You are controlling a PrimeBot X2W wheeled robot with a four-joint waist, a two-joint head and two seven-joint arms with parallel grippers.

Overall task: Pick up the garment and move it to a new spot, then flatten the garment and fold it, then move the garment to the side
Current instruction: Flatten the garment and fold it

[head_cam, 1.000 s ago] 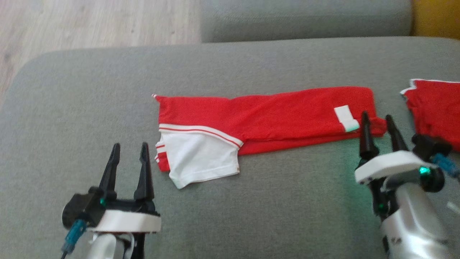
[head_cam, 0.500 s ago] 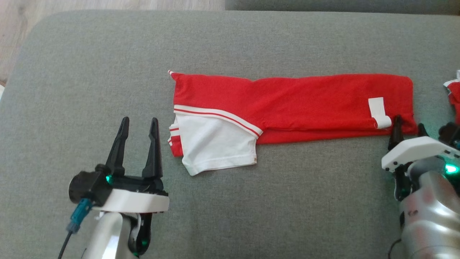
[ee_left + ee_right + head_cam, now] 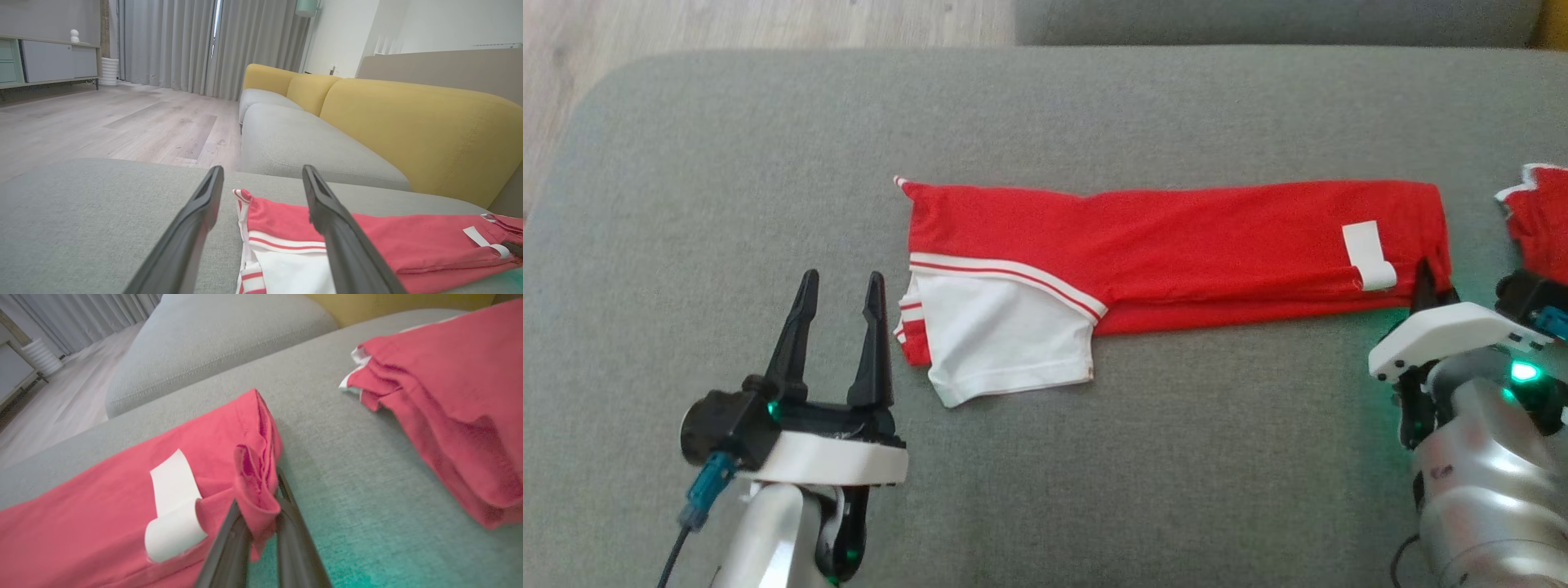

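Right gripper [image 3: 258, 498] now tight on garment [image 3: 1176, 237]

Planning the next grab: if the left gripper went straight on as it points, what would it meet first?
Probably the left end of the garment, which the wrist view shows just ahead of the open left gripper. Height is unclear: it might pass above it over the cushion.

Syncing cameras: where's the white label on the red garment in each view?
Head view: white label, far right, mid-height.
Left wrist view: label, lower right.
Right wrist view: label, lower left of centre.
Shared landmark: garment end beside it, pinched by right gripper.
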